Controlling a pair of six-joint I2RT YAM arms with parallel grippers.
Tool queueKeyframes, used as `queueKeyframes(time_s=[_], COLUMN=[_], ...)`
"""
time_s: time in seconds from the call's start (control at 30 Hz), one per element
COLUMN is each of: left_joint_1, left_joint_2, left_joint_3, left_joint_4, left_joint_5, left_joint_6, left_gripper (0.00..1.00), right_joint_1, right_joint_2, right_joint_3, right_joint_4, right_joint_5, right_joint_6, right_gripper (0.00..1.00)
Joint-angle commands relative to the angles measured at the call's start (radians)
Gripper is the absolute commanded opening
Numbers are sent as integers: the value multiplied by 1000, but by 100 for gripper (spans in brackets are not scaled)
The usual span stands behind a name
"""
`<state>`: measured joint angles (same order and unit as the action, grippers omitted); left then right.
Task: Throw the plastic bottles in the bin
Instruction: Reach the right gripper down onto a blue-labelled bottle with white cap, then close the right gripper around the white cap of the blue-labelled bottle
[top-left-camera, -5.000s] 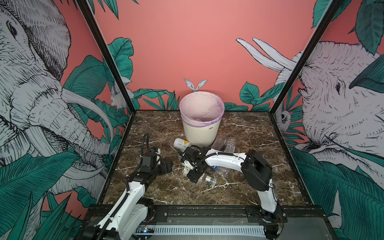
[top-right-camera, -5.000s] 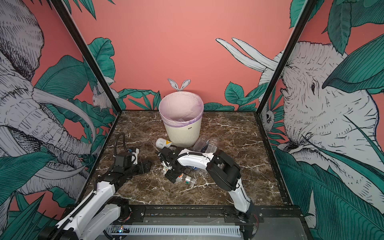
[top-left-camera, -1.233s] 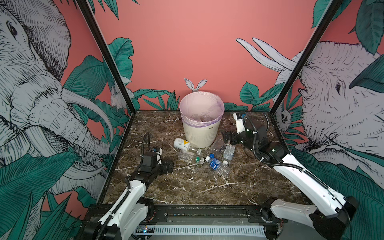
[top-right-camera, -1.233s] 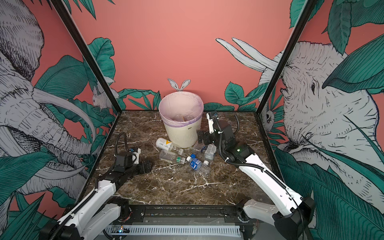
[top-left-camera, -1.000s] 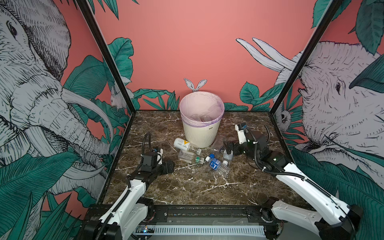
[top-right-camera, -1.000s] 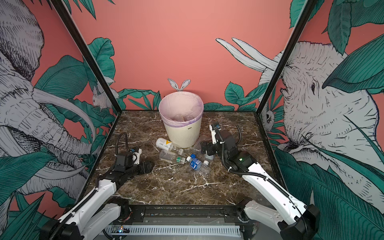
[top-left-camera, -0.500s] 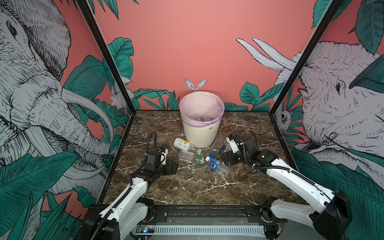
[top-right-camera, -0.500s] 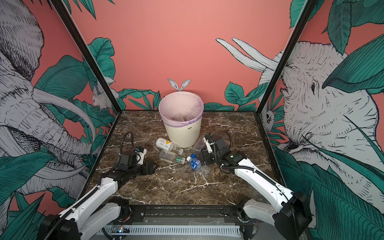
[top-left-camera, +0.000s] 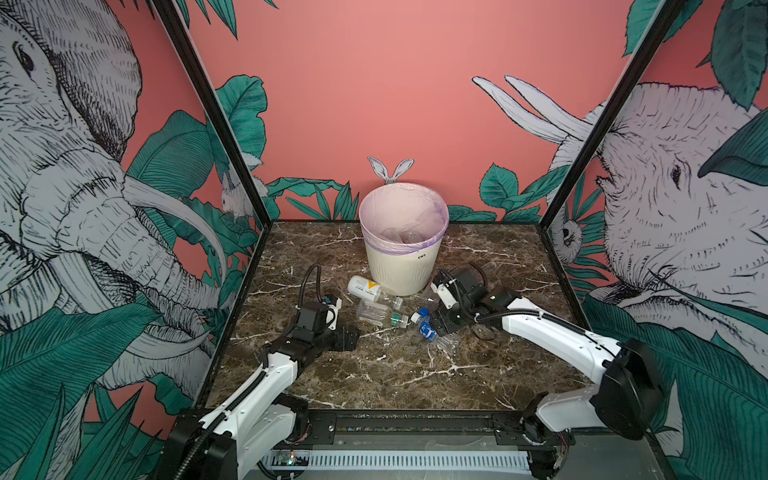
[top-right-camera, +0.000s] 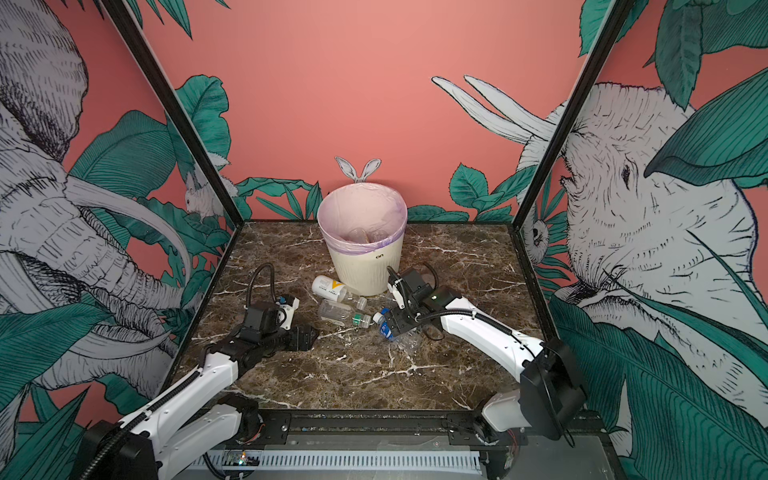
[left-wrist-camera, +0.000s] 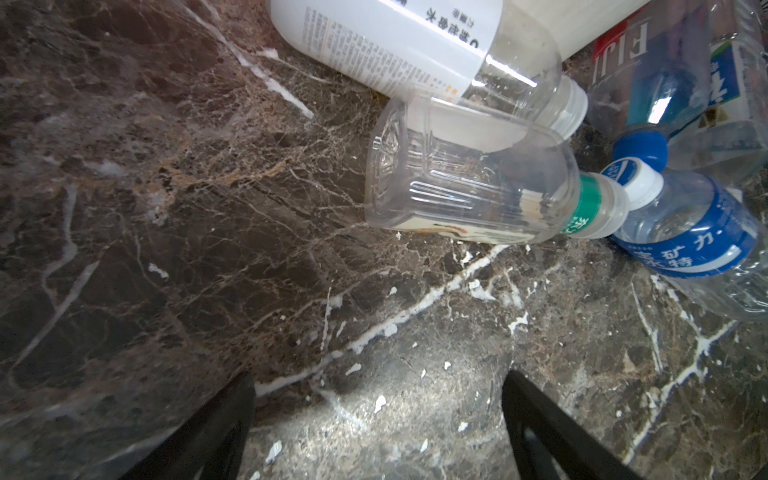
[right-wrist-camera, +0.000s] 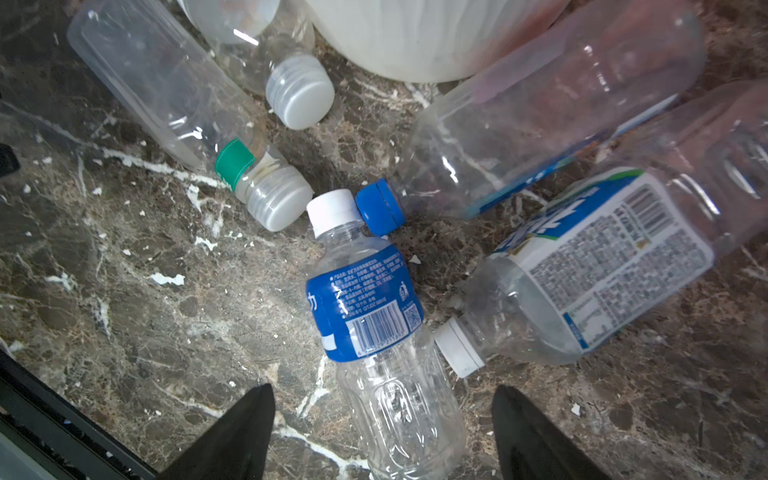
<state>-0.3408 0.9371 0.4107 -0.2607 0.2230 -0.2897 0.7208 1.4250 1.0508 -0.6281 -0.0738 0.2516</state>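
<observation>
The bin (top-left-camera: 402, 257) (top-right-camera: 365, 266) stands at the back middle with clear plastic bottles (top-left-camera: 401, 235) inside. More plastic bottles lie before it: a white one with a yellow label (top-left-camera: 365, 287), a clear one with a green band (top-left-camera: 376, 312) (left-wrist-camera: 465, 187), and a blue-labelled one (top-left-camera: 428, 330) (right-wrist-camera: 365, 303). My right gripper (top-left-camera: 442, 328) (right-wrist-camera: 382, 387) is low over the blue-labelled bottle, a jaw on each side with gaps, open. My left gripper (top-left-camera: 351, 336) (left-wrist-camera: 377, 376) stands open over bare marble, just short of the green-banded bottle.
Right of the blue-labelled bottle lie a blue-capped clear bottle (right-wrist-camera: 540, 112) and one with a white-blue label (right-wrist-camera: 602, 257), close to the bin's base (right-wrist-camera: 415, 37). Patterned walls close in the marble table (top-left-camera: 395, 374) on three sides.
My right arm rose and moved across from beside the bin to the blue-labelled bottle, and its jaws widened slightly. My left gripper edged toward the bottles.
</observation>
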Motion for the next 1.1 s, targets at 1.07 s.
queueKeyframes(time_s=[1.07], left_joint_1=[-4], left_joint_2=[-26], left_joint_3=[13], left_joint_4=[13], left_joint_5=[-33], left_joint_6=[4], left_gripper=[94], right_joint_1=[88], right_joint_2=[289], right_joint_3=[117], right_joint_4=[-145], right_joint_5=[13], right_joint_6=[-72], right_gripper=[79])
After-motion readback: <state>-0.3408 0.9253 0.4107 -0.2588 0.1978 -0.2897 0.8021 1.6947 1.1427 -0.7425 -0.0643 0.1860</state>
